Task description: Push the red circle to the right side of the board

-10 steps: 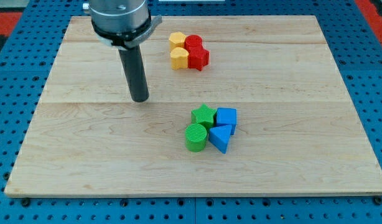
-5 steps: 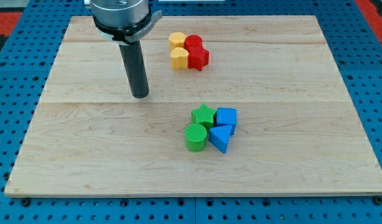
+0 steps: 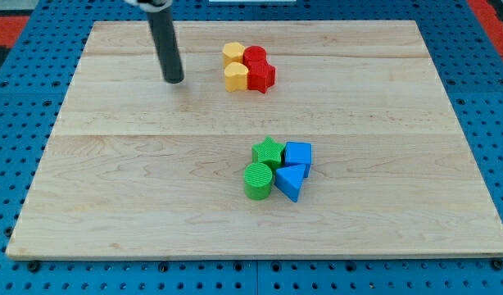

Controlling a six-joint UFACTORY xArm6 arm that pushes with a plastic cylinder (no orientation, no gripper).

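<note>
The red circle (image 3: 254,56) sits near the view's top centre of the wooden board (image 3: 112,188). It touches a red star-like block (image 3: 263,76) below it, a yellow hexagon (image 3: 233,54) on its left and a yellow heart-like block (image 3: 235,76) at its lower left. My tip (image 3: 174,80) rests on the board to the left of this cluster, about 60 px from the yellow blocks and not touching them.
A second cluster lies below and slightly right of the board's centre: a green star (image 3: 269,151), a green circle (image 3: 257,180), a blue cube (image 3: 298,153) and a blue triangle (image 3: 291,181). A blue pegboard surrounds the board.
My tip has moved toward the view's top and slightly left, from mid-board to level with the lower yellow block. No block has moved.
</note>
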